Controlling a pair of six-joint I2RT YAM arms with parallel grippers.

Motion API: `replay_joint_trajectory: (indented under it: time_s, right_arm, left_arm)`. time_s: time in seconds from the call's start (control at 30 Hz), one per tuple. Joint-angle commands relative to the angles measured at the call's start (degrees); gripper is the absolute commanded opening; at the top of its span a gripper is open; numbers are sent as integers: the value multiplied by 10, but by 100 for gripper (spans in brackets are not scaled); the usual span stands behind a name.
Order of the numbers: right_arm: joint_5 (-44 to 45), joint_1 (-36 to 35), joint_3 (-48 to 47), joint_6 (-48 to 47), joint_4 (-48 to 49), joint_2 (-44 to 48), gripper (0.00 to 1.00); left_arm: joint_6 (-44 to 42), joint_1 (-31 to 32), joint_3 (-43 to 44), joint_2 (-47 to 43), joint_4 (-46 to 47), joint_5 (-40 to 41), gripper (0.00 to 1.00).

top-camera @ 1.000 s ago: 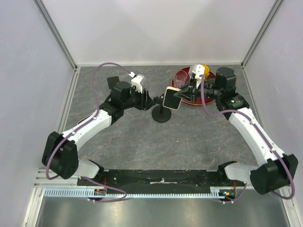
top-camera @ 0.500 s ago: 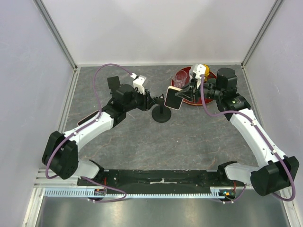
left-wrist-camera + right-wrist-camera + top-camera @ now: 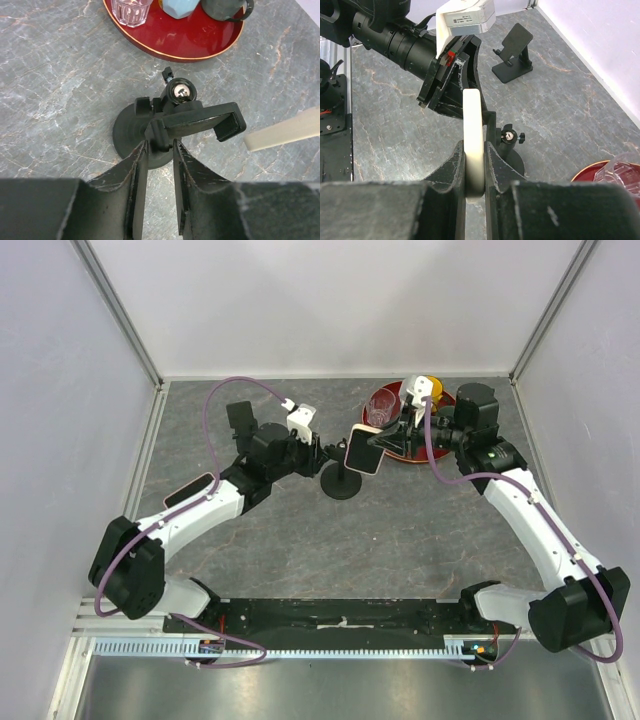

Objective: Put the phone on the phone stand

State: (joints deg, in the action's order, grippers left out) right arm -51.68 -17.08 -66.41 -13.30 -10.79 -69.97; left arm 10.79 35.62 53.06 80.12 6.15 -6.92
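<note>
Over the last second the left gripper [image 3: 322,453] has pushed further toward the centre of the table and closed the gap to the black phone stand with the round base [image 3: 341,483]. The stand's base sits where it was. The cream-edged phone with the dark screen [image 3: 362,450] is in nearly the same spot, after a small drift right and back.

The phone hangs in the air above the base and a little to its right. In the left wrist view its pale edge [image 3: 285,135] is just beside the stand's open cradle [image 3: 200,117] and not touching it. Close behind the right gripper [image 3: 378,445] lies the round red tray [image 3: 408,461], which carries a clear ribbed glass [image 3: 381,406]. The grey marbled table [image 3: 400,540] is open on the near side of the stand, and the white walls are well apart from both arms. A second, small black stand [image 3: 512,60] is seen beyond the left arm in the right wrist view.

The left arm stretches diagonally up from its base, with its wrist level and pointing right. Its fingers [image 3: 137,185] are still part open around a tab of the stand's cradle. The right arm rises and bends inward to the left. Its fingers [image 3: 451,170] are clamped on the phone [image 3: 472,110], which is held upright and edge-on.
</note>
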Motion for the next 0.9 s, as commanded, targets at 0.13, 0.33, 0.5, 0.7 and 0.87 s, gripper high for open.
replay_joint_trajectory:
  time_s: [0.13,0.33,0.5,0.7,0.87]
  right_arm:
    - [-22,-1,-6,9,53,6,0]
    - [-27,-7,-8,12,50,12,0]
    - [-24,-14,-11,6,44,6,0]
    - [-19,-19,-17,-5,29,-3,0]
    - [-13,-34,-21,-21,24,-21,0]
  left_arm:
    - [-37,6,-1,2,28,47,28]
    - [-38,14,-1,4,25,67,42]
    - [-41,14,10,8,16,68,43]
    - [-50,16,44,37,-3,67,13]
    - [-70,25,41,35,-11,86,2]
